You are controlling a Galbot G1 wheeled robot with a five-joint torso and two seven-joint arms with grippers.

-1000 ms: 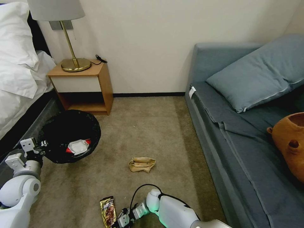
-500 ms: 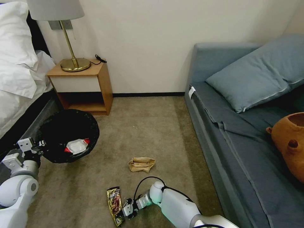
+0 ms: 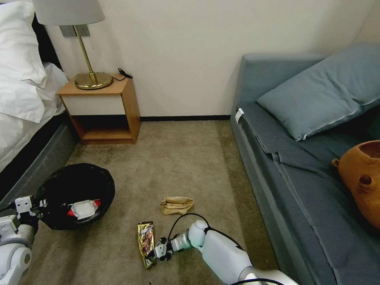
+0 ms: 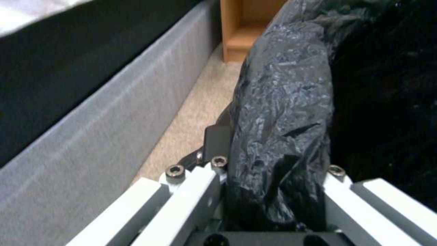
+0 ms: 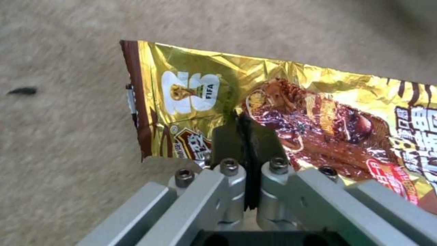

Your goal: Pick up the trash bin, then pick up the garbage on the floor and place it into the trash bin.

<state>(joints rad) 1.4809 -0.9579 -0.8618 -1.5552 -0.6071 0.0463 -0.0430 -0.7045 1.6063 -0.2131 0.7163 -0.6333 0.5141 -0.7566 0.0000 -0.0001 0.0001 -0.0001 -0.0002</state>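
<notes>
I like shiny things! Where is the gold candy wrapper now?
In the head view, the crinkly gold-brown candy wrapper is low on the carpet, pinched in the right tool, just below the tan paper bag.

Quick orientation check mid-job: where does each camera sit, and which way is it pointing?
Head view: on the head, looking down at carpet, trash bin, tan paper bag; both arms show.
Left wrist view: along the left end effector, clamped on the bin's liner, beside the bed base.
Right wrist view: along the right end effector, pinching the gold wrapper.
Head and right wrist share the wrapper.
</notes>
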